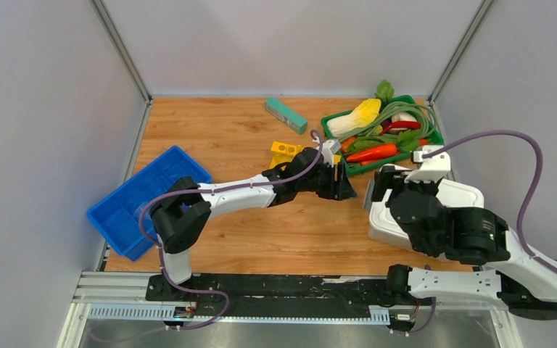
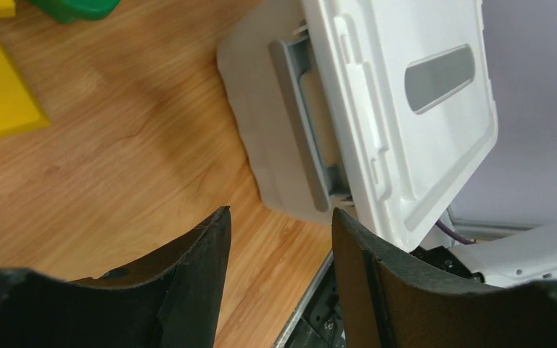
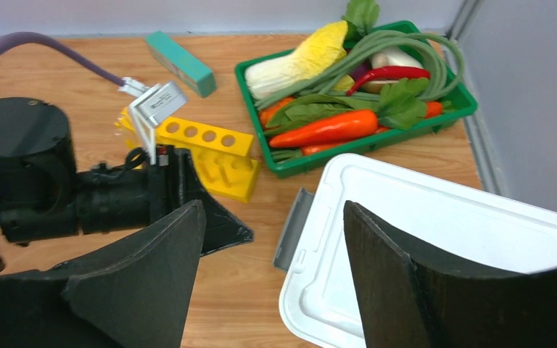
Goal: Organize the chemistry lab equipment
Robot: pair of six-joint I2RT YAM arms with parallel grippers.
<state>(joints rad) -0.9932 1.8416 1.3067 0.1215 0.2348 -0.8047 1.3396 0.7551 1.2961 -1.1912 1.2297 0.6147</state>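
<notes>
The yellow holed rack point(image 1: 286, 153) lies on the wooden table left of the green basket; it also shows in the right wrist view point(image 3: 214, 151) and at the left edge of the left wrist view point(image 2: 0, 101). My left gripper point(image 1: 344, 187) reaches across the table's middle, just right of the rack, and stands open and empty point(image 2: 281, 225), pointing at the grey latch point(image 2: 304, 123) of a white lidded box point(image 2: 406, 109). My right gripper point(image 1: 376, 193) hovers over that box's left edge, open with nothing between its fingers point(image 3: 274, 217). The box's lid point(image 3: 442, 232) lies below it.
A green basket point(image 1: 434, 136) of toy vegetables stands at the back right. A teal block point(image 1: 285, 114) lies behind the rack. A blue tray point(image 1: 145, 199) sits tilted at the table's left edge. Grey walls close in the left, back and right sides.
</notes>
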